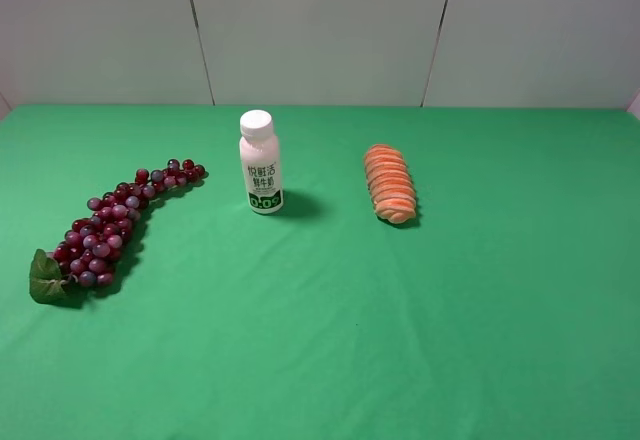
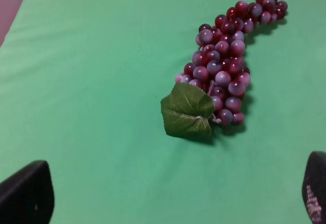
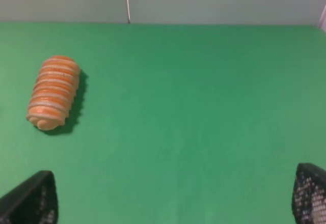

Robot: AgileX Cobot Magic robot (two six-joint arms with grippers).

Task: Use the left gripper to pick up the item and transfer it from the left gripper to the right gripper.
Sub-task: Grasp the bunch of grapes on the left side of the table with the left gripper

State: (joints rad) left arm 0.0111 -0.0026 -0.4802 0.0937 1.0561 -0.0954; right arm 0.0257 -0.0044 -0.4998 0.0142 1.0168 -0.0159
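Green cloth covers the table [image 1: 400, 340] up to a pale panelled wall [image 1: 320, 30]. Farthest left on it lie the grapes [image 1: 110, 225], flat on the cloth and touched by nothing. They form a long bunch of dark red and purple berries, glossy enough to look plastic. The bunch is thick near its green leaf [image 1: 45, 278] and thins toward the far tip. Its long axis runs on a slant, from the leaf at the near left edge up toward the white bottle [image 1: 261, 163], which stands upright in the middle. Well apart to the right lies an orange ridged roll [image 1: 389, 184].

The left gripper [image 2: 170, 203] has its fingers spread wide and holds nothing. The grapes lie ahead of it, leaf end nearest, with the bunch stretching away and off to one side. By my reading the jaws will have to close across the thick part rather than along it. The right gripper [image 3: 170, 198] is likewise spread and empty; its camera shows only the roll (no grapes at all), so the left arm is plainly the nearer.
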